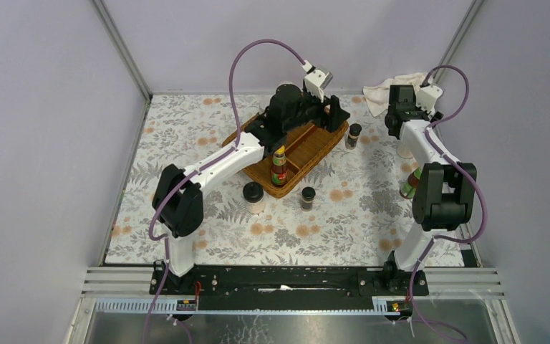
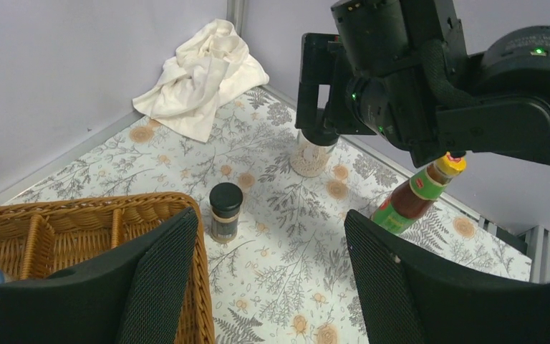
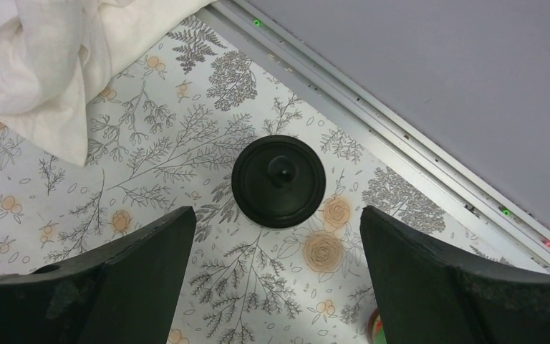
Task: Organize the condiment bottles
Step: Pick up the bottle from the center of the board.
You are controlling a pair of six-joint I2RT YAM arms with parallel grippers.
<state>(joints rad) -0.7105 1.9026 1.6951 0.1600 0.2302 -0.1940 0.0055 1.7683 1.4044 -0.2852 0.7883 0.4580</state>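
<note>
The right gripper [image 3: 276, 217] hangs directly above a black-lidded jar [image 3: 278, 180]. The jar stands on the floral table cover [image 3: 208, 107], well to the right of the wicker tray [image 2: 79, 204] and close to the right side rail. The gripper's fingers [image 3: 136, 276] are spread wide to either side of the lid and grip nothing.

Over the tray's far right end, the left gripper [image 2: 271, 222] is also empty, its fingers [image 2: 150, 287] parted wide with nothing between them.

One red-labelled sauce bottle [image 1: 279, 166] stands upright inside the tray, in its near compartment. A second sauce bottle [image 2: 415, 197] stands well right of the tray, beside the right arm. A dark spice jar [image 2: 225, 211] sits just off the tray's right end. A white black-capped jar [image 1: 253, 195] and another small dark jar [image 1: 308, 197] stand just in front of the tray's near edge. A crumpled white cloth [image 2: 200, 79] lies in the back corner, right of the tray.

The step in hand looks to be the right arm's pickup of the black-lidded jar. With most of the condiment bottles outside the tray, the sorting appears to be at an early stage.

The next move likely calls for a straight descent so the fingers straddle the jar's body below the lid. A firm close and a lift would follow, then a carry leftward to a free compartment. The left arm would need to clear the space above the tray first.
</note>
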